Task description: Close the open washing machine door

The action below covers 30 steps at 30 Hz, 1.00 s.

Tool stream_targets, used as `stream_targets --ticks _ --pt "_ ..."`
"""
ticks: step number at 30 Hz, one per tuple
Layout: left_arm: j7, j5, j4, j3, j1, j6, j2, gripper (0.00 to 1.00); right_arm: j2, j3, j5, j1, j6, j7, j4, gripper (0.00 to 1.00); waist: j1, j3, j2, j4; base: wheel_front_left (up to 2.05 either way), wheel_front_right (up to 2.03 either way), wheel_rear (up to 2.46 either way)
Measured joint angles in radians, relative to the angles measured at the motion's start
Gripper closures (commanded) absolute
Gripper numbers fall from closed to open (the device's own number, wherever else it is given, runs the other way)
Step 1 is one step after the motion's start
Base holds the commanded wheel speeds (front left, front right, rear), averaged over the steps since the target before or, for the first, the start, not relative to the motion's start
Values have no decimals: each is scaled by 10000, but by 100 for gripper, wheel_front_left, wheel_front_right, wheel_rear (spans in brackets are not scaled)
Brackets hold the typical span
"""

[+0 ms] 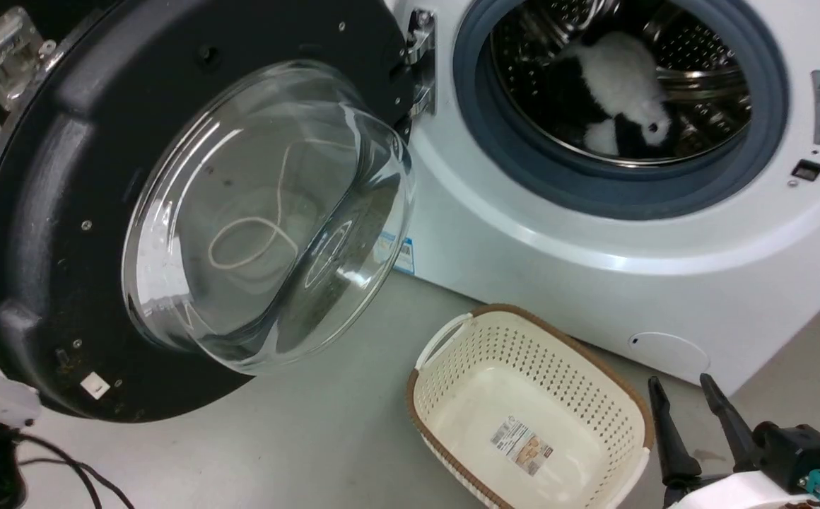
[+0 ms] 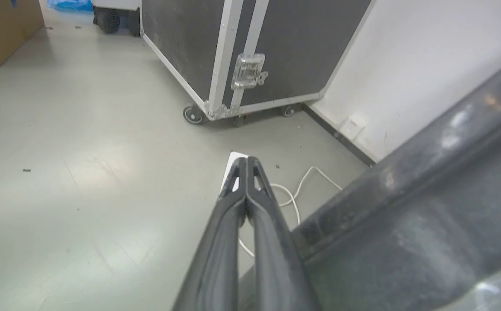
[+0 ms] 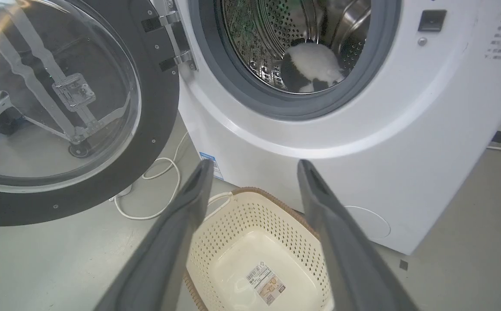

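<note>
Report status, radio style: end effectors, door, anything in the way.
Left end effector shut, beside door. Right end effector open, empty. Door wide open. Basket on floor, near swing path.

Bright, even indoor light with soft, faint shadows. In the head view, white streaks of glare curve across the glass of the washing machine door. The steel drum glints at the far right, and a pale shadow lies on the floor beneath the door. In the left wrist view, a broad sheen brightens the floor at left. The door's dark rim, near on the right, is smeared and out of focus. In the right wrist view, the right gripper shows soft, blurred fingers up close. Wide-angle distortion bows the washing machine outward.
</note>
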Motion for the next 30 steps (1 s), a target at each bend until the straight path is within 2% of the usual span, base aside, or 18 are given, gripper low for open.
stream_targets --ticks 1,2,5,8,12,16,24,30 --pt "428 -65 123 -84 1 -12 56 100 0 -21 2 0 0 0 -21 0 0 49 1 35 0 0 0" --pt "1626 -299 261 -347 7 -163 188 100 0 -29 42 0 0 -4 -35 0 0 119 0 165 0 0 0" --pt "2502 -819 140 -477 43 -769 349 100 0 -31 155 0 0 -58 -23 0 0 101 0 279 0 0 0" --pt "3310 -1315 -86 -635 211 -1108 407 100 2 -90 282 0 0 -150 27 0 -1 41 0 393 0 0 0" --pt "4424 -1691 -474 -1189 802 -1337 443 100 2 -389 462 0 0 -330 173 0 -1 -112 0 544 0 0 0" --pt "5346 -1887 -1354 -2243 1726 -1476 389 100 0 -1041 675 -2 0 -502 382 0 -2 -370 0 663 0 0 0" --pt "6167 -2629 -3624 -5122 3159 -1572 489 100 0 -1850 976 -3 0 -715 677 0 -2 -846 0 957 0 0 0" --pt "5469 -3072 -4288 -7469 3049 -1661 767 100 2 -2144 1267 -5 0 -844 765 0 -2 -928 0 887 0 0 0"
